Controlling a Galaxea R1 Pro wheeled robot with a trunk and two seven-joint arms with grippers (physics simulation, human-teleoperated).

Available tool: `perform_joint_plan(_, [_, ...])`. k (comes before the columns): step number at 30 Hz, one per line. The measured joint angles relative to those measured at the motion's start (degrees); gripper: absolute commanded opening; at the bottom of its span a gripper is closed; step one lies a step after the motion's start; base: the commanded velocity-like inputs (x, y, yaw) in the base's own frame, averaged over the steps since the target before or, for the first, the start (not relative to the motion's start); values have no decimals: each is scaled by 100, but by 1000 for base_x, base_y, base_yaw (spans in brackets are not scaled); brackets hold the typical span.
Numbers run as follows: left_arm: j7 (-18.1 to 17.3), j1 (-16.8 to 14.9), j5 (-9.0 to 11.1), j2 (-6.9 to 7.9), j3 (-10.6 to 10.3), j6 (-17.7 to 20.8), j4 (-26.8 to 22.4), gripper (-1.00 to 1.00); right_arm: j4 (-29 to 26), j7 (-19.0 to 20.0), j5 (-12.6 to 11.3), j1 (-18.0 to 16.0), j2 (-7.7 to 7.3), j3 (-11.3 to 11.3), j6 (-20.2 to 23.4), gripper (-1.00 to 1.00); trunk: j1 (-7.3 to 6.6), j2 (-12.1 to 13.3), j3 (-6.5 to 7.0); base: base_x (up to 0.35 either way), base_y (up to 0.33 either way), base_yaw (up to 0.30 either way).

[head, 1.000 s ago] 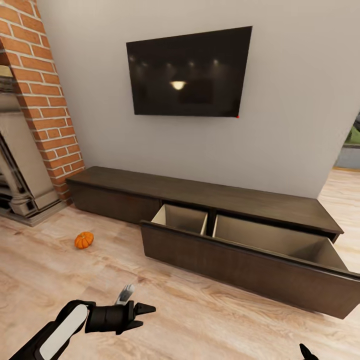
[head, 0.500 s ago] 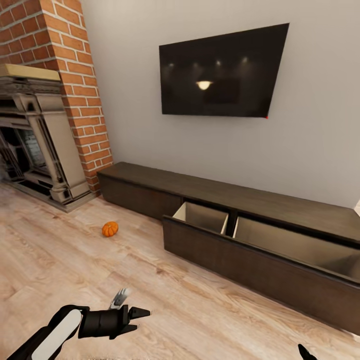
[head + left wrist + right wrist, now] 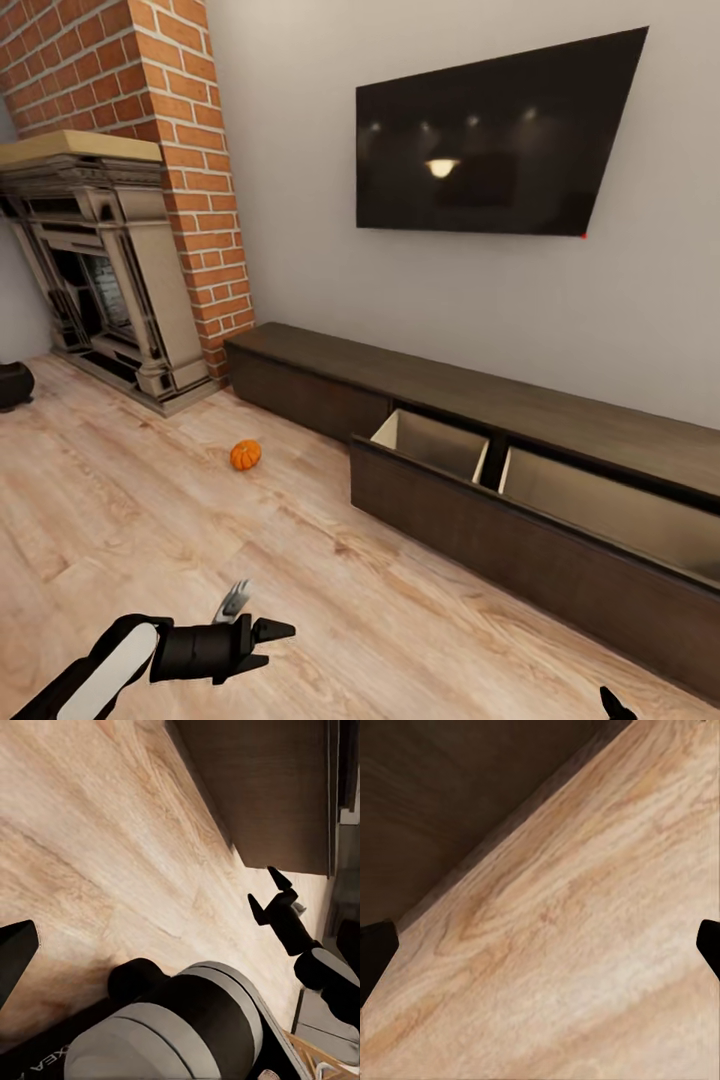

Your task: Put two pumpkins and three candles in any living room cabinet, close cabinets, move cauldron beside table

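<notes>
Pumpkin: a small bright orange ribbed pumpkin lies on the light wood plank floor, near the left end of the cabinet and in front of the brick fireplace.
Cabinet: the long, low dark brown wooden cabinet stands against the grey wall under a black wall-mounted television; its wide front drawer is pulled out, showing two pale, empty compartments.
Cauldron: a round black pot shows partly at the head view's left edge, on the floor beside the fireplace.
Left gripper: the black left gripper hovers above the bare floor, fingers spread apart, holding nothing.
Right gripper: the right gripper looks down at the floor beside the cabinet's dark front; its two dark fingertips stand wide apart at the right wrist view's edges, nothing between them.
</notes>
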Motion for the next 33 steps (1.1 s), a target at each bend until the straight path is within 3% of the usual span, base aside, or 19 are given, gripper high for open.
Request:
perform_joint_plan(6, [-7,1,25,21,9,2,141,100,1,-8,-3,-1,0,0,0,100,0,0,-9,212,0,64])
perform_joint_plan(20, [-3,2,13,30,29,-4,175,100,2,-219,-4,-2,0,5,-4,100,-1,0,-55,250,0,264])
perform_joint_plan(25, [-1,2,17,30,38,-5,288,100,-1,-219,3,-2,0,5,-10,100,1,0,-69,104,0,252])
perform_joint_plan(33, [-6,0,40,29,164,-2,425,100,-10,-157,14,0,0,5,-16,100,2,0,-74,67,40,39])
